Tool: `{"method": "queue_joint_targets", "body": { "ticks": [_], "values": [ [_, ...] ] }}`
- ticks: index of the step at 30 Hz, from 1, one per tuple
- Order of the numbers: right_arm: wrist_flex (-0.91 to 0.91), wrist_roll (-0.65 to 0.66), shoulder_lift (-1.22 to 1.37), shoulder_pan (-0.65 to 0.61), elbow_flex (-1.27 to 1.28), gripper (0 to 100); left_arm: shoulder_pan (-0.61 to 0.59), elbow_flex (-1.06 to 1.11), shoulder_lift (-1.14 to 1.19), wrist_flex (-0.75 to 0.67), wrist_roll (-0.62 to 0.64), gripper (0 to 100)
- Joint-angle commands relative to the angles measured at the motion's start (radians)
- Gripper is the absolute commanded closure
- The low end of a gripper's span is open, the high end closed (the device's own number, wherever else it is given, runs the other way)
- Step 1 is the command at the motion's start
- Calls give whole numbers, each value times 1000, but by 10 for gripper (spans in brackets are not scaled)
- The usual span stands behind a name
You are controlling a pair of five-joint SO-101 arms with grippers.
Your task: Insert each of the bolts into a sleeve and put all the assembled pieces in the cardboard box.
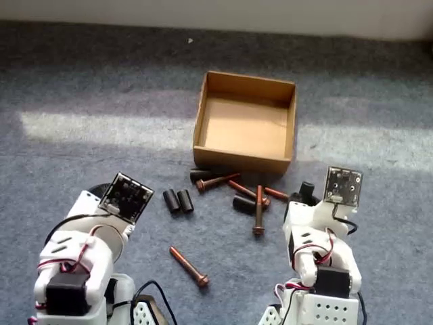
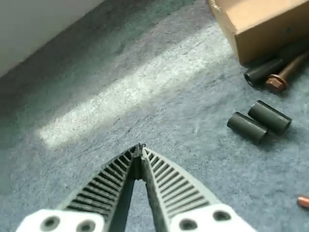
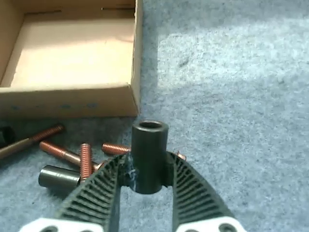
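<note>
Bolt lying alone: copper-coloured, flat on the table and slanted. It lies between the two arms, nearest their bases and well apart from the other parts.
Left gripper: over the table to the left of the paired sleeves, apart from them. Its ribbed fingers meet tip to tip, with nothing between them.
Right gripper: just to the right of the bolt cluster. Its fingers are part-way apart and pressed against the two sides of a sleeve.
Held sleeve: a black tube standing upright between the right fingers. Its open bore faces up and its top end rises above the fingertips.
Paired sleeves: two short black tubes lying side by side, just beside each other, left of the bolt cluster.
Bolt cluster: four copper bolts lying loosely near the box's near wall, several close or crossing. One long bolt points towards the arms, head nearest them.
Cluster sleeve: lies on its side among these bolts, beside the long bolt.
Corner sleeve: lies on its side near the left end of the box's near wall, with a bolt head just beside its open end.
Cardboard box: square and open-topped, beyond all the loose parts, its brown floor in view.
Table: a grey, carpet-like surface. A pale band of light crosses it on either side of the box.
</note>
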Motion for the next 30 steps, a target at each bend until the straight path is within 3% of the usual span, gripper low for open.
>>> {"method": "queue_joint_targets", "body": {
  "ticks": [1,4,9,17,30],
  "values": [
    [-24,-9,-27,30,-10,992,119,-140,252,48,-60,992],
    [-25,-9,-30,50,-10,992,211,-196,390,94,-137,980],
    [-68,-9,-24,99,-8,992,326,-231,490,133,-167,847],
    [-108,-5,-28,226,-8,992,568,-163,570,160,-292,844],
    [-108,-5,-30,239,-15,992,897,-110,785,150,-358,842]
  ]
}}
